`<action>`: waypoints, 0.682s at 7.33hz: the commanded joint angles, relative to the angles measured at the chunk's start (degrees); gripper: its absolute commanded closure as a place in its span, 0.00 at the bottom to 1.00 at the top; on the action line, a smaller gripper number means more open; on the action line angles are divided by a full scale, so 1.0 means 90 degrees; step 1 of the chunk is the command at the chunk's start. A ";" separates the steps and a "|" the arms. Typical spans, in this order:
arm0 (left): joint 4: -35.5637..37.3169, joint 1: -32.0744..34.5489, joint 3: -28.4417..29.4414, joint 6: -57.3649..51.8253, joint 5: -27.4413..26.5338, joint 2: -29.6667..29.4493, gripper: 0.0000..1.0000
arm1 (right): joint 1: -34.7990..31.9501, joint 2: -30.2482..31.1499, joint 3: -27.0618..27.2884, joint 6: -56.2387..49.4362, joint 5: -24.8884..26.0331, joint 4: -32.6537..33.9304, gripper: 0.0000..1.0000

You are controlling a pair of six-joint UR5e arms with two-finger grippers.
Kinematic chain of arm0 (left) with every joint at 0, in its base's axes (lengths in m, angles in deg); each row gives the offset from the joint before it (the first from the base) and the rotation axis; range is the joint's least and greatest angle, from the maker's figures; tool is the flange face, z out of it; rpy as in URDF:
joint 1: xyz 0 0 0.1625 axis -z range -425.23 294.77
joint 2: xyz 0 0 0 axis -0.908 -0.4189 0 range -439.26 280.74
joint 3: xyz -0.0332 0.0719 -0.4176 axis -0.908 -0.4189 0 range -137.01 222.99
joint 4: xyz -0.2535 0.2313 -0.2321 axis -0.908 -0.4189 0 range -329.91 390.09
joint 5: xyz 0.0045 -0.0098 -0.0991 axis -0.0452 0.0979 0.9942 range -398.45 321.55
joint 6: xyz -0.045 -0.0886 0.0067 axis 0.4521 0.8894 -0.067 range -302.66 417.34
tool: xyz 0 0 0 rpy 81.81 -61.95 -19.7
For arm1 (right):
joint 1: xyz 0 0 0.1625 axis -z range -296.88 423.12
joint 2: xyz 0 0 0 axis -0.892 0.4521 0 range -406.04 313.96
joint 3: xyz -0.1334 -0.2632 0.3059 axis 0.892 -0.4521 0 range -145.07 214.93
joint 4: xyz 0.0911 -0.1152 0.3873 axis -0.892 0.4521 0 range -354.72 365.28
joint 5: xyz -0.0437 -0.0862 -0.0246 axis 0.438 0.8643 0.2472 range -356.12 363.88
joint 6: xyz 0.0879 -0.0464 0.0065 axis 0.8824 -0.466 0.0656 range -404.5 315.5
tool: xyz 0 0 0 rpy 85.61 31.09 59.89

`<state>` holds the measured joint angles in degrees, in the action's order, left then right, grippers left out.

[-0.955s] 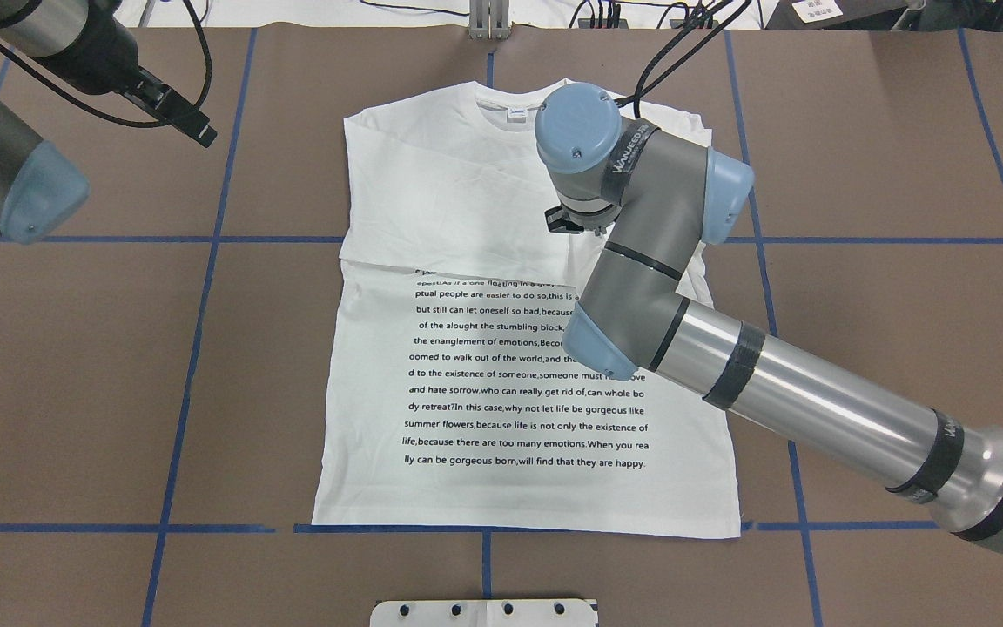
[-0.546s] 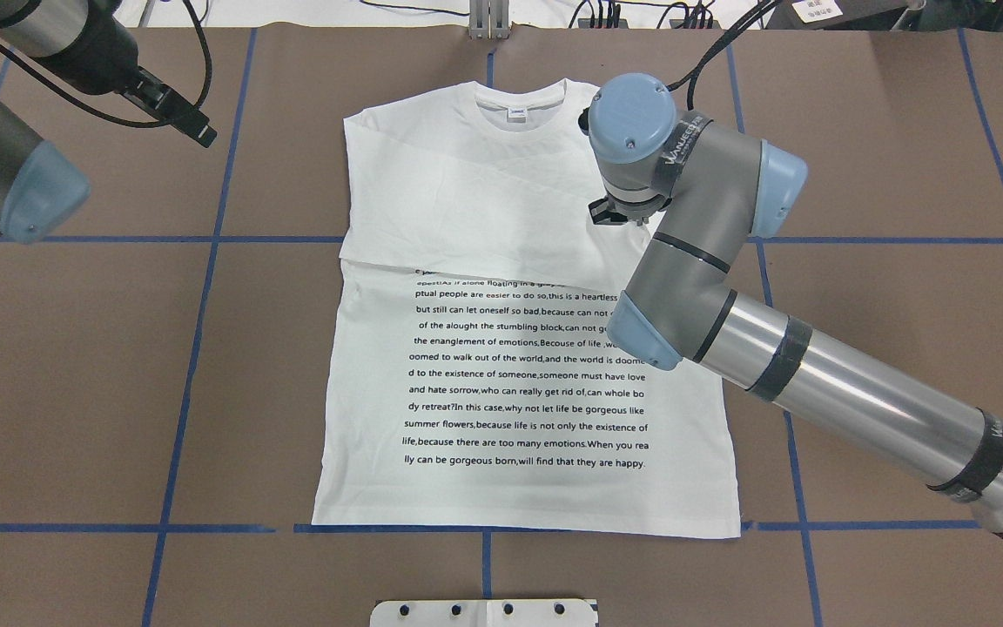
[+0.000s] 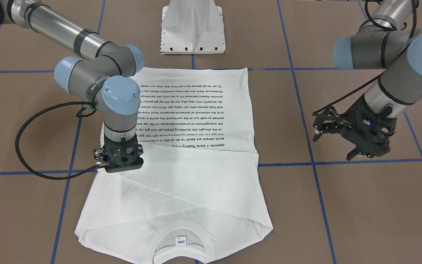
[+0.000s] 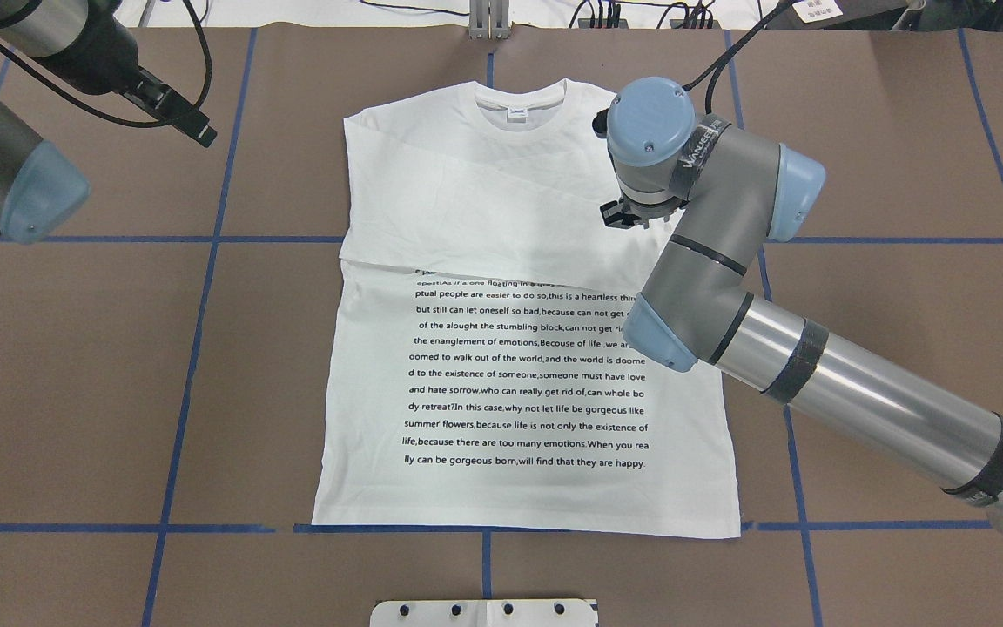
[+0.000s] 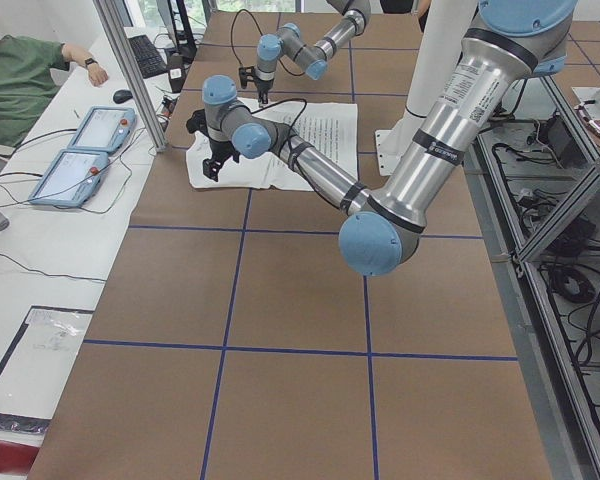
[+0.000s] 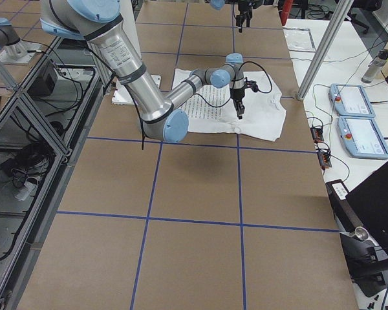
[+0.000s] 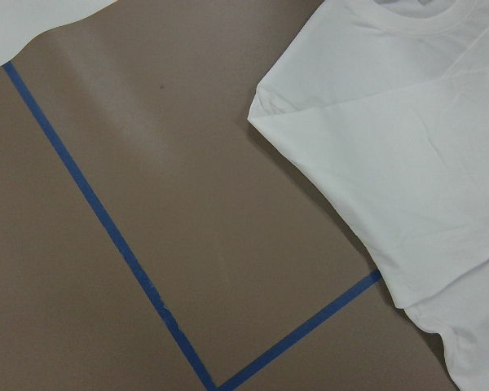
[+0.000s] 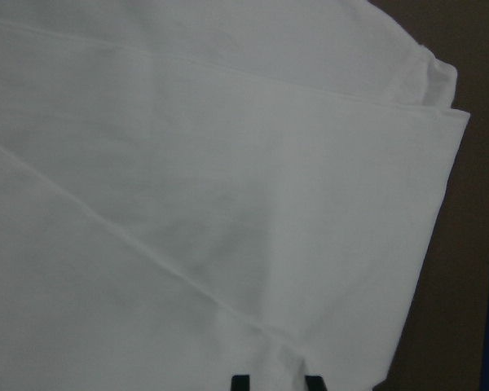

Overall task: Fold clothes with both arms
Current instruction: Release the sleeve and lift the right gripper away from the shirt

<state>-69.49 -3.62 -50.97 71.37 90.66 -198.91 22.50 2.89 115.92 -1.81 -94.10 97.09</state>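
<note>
The white T-shirt [image 4: 501,366] lies flat on the brown table, printed text up and collar [image 4: 519,104] at the far side. Both sleeves are folded across the chest [image 3: 196,183]. My right gripper [image 4: 628,216] points straight down just over the shirt's right side [image 3: 122,161]. In the right wrist view its fingertips [image 8: 240,381] stand a little apart with nothing between them, above the folded sleeve [image 8: 228,204]. My left gripper [image 4: 192,126] hangs open and empty over bare table, left of the shirt's shoulder [image 7: 407,122]; it also shows in the front-facing view [image 3: 332,145].
The white pedestal base [image 3: 192,29] stands at the shirt's hem end. Blue tape lines [image 4: 197,287] grid the brown table. A seated operator [image 5: 20,80] and two control pendants [image 5: 90,140] are beyond the table's far edge.
My right gripper has moved to the right across the upper shirt, from near the middle to its right side. The left arm and the shirt have not moved.
</note>
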 commanded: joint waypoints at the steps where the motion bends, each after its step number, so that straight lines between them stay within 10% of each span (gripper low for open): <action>1: 0.0019 0.0010 -0.0087 0.0351 -0.0010 -0.0007 0.00 | -0.0202 -0.0046 0.0101 0.0003 -0.0602 -0.0026 0.00; 5: -0.0826 -0.0643 -0.1881 0.2927 -0.0214 0.1591 0.00 | 0.0156 0.2106 0.3286 0.1483 -0.1183 -0.0016 0.00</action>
<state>-73.35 -7.17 -62.76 91.18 89.68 -189.21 21.83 14.73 135.40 6.10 -104.20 97.01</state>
